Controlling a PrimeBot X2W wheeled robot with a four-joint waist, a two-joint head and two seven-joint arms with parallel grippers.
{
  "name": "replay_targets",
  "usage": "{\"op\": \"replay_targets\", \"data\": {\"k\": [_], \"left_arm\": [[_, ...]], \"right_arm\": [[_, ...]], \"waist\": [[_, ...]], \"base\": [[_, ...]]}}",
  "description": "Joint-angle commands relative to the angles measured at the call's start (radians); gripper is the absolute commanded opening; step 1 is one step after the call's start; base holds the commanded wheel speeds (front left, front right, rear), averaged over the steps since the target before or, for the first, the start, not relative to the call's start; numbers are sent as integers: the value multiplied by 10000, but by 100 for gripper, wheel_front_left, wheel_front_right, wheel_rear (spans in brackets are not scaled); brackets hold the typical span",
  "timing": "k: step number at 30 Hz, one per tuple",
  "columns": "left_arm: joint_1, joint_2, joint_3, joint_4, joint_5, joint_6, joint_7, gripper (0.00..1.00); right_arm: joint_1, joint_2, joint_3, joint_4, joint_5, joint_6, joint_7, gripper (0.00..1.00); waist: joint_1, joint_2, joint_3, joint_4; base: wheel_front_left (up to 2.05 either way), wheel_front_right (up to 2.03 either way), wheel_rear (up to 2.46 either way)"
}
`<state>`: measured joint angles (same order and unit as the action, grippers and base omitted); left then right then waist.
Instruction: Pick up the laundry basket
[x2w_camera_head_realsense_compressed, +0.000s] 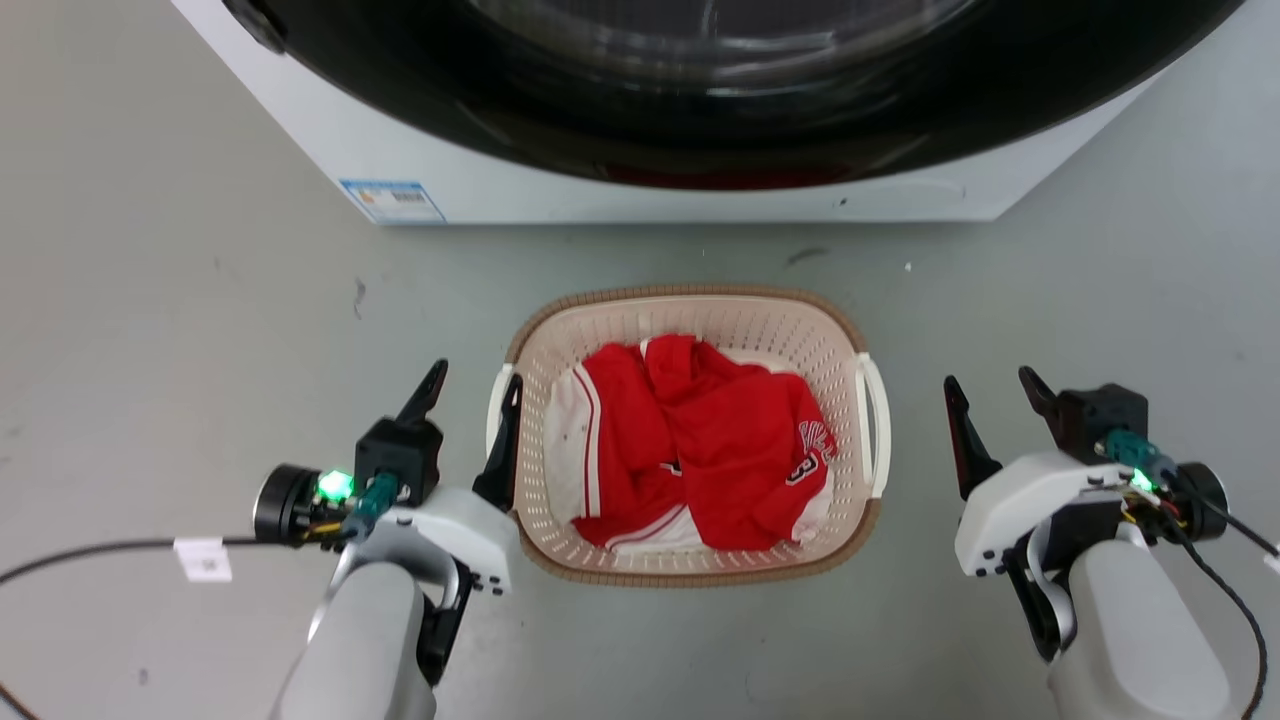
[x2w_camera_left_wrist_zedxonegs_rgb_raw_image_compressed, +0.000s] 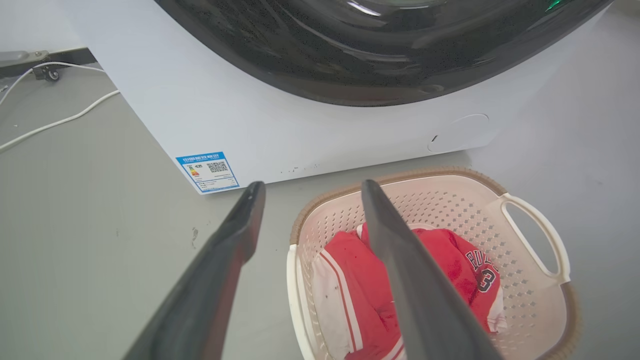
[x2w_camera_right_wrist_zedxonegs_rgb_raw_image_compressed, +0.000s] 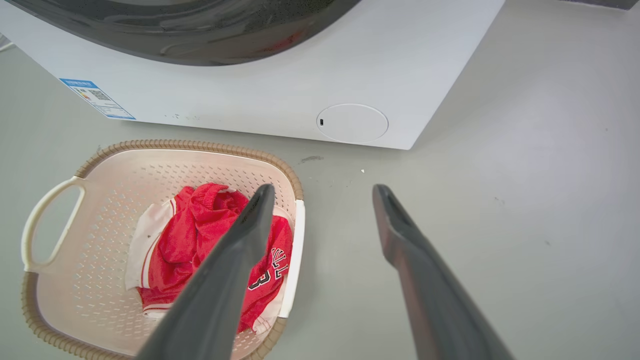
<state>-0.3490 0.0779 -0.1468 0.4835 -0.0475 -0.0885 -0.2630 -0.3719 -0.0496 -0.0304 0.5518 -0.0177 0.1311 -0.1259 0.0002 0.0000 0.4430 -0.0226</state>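
Two hands are flanking the laundry basket (x2w_camera_head_realsense_compressed: 700, 296), which is sitting on the floor at mid-frame below the washing machine (x2w_camera_head_realsense_compressed: 600, 190) and holding a red jersey (x2w_camera_head_realsense_compressed: 730, 450). They are probably placed so that each can take a side handle. The left hand (x2w_camera_head_realsense_compressed: 475, 378), fingers apart, is straddling the left handle (x2w_camera_head_realsense_compressed: 491, 412), while the right hand (x2w_camera_head_realsense_compressed: 989, 380), also spread, is hovering near the right handle (x2w_camera_head_realsense_compressed: 880, 430) without touching it.

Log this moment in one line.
left claw: open, by basket rim | right claw: open, clear of basket | basket: on floor
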Motion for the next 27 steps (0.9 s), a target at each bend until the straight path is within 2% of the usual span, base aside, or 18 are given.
{"op": "replay_targets", "data": {"k": [1, 14, 27], "left_arm": [[-486, 58, -27, 439, 61, -74, -28, 100], [-2847, 256, -569, 3882, 18, -317, -28, 100], [-4704, 382, -1079, 6305, -265, -402, -26, 100]], "right_arm": [[-445, -11, 15, 359, -88, -5, 42, 100], [-2394, -11, 379, 2512, -177, -7, -169, 100], [-3942, -11, 676, 4449, 91, -7, 449, 100]], "waist": [[-2, 0, 728, 51], [-2, 0, 2224, 30], [-2, 0, 3331, 53]], "base": [[0, 0, 0], [0, 0, 0], [0, 0, 0]]}}
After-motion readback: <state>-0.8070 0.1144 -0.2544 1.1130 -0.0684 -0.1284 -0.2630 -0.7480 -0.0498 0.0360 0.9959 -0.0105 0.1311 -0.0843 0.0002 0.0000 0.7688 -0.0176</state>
